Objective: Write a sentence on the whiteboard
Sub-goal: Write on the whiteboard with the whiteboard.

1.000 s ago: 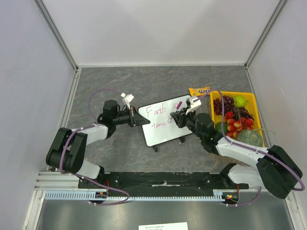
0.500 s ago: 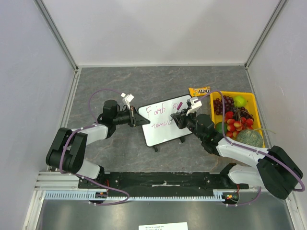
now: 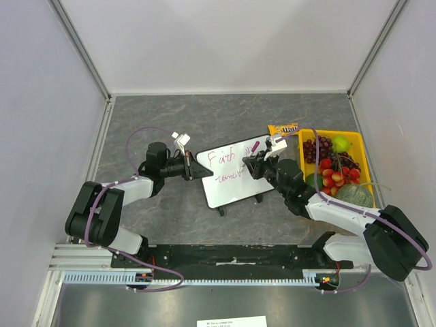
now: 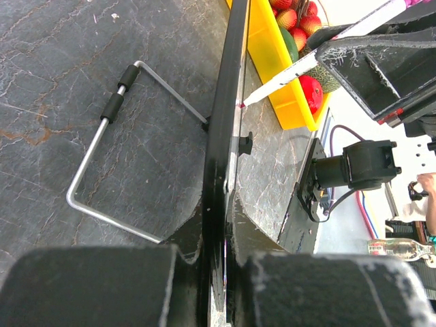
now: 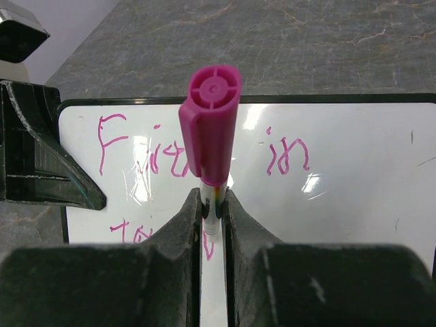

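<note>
The whiteboard (image 3: pixel 235 191) stands tilted on the grey table, propped on its wire foot. My left gripper (image 3: pixel 193 168) is shut on its left edge; in the left wrist view the board (image 4: pixel 228 102) runs edge-on between the closed jaws (image 4: pixel 228 225). The sentence (image 3: pixel 228 158) reads "Faith in" in pink (image 5: pixel 286 155), with the start of a second line (image 5: pixel 133 231) below. My right gripper (image 3: pixel 253 165) is shut on a white marker with a magenta cap (image 5: pixel 210 122). The marker's tip (image 4: pixel 242 103) touches the board at the second line.
A yellow tray (image 3: pixel 363 146) of grapes, strawberries and other fruit sits just behind the right arm. A candy packet (image 3: pixel 283 129) lies behind the board's right corner. The board's wire foot (image 4: pixel 102 170) sticks out at the back. Walls enclose the table.
The marker in my right gripper has shifted slightly along the second line, its cap leaning a bit further back. The board and left gripper have stayed put.
</note>
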